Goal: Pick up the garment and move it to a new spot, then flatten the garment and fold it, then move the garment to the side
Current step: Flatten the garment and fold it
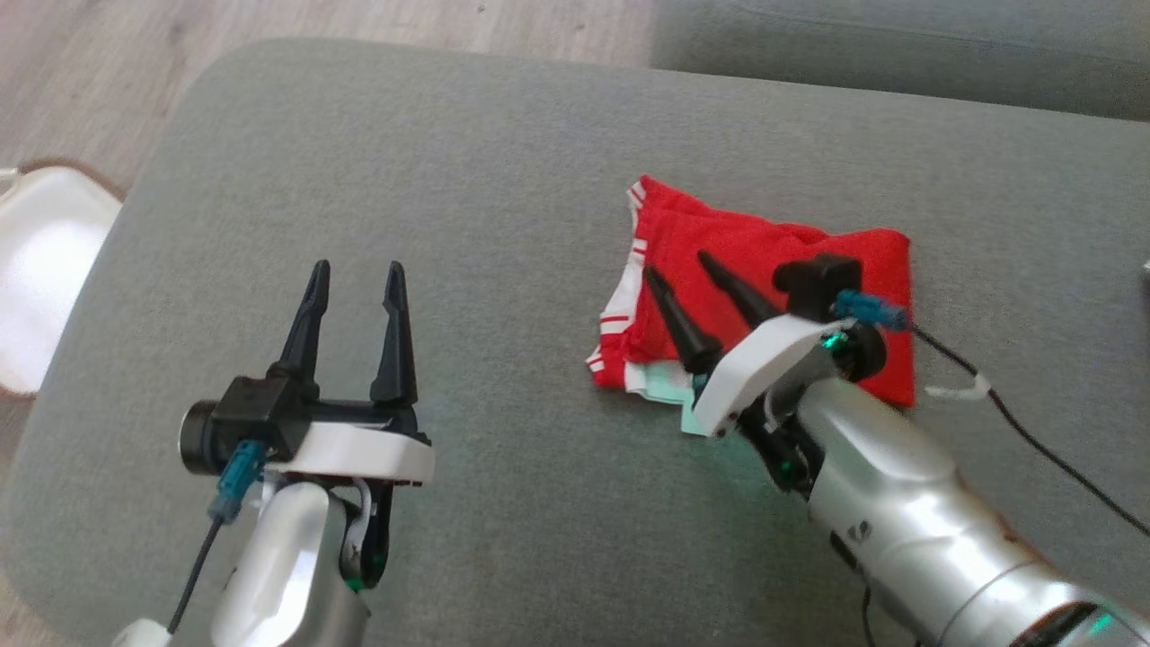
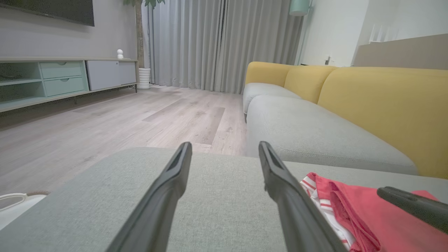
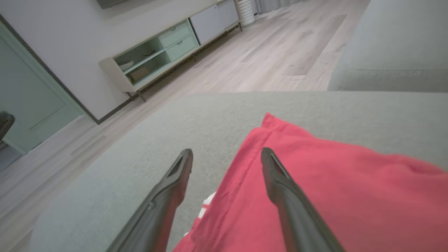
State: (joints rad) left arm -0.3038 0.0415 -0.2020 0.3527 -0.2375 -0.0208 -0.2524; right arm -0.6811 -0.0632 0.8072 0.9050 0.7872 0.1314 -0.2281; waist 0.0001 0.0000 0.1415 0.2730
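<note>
Closest to you, your left tool [image 1: 357, 270] stands with its 2 fingers spread wide over the bare grey cushion [image 1: 467, 162], holding nothing. Your right tool [image 1: 676, 265] is likewise spread wide and empty, its fingers slanting over the near-left part of the red garment [image 1: 791, 247]; you cannot tell whether the tips touch the cloth. The garment lies on the right half of the cushion as a compact, doubled-over packet, with white striped trim along its left edge. Judging by that shape, the pickup, the flattening and at least 1 fold look done; what probably remains is any last fold and shifting the packet to the side. The head view gives you the whole outline and both tools. The right wrist view brings the garment's edge up close, with 1 finger over cushion and the other over red cloth. The left wrist view adds the room beyond: wooden floor [image 2: 140, 119], yellow-backed sofa [image 2: 385, 105], cabinet [image 2: 63, 77] and curtains [image 2: 217, 45].
</note>
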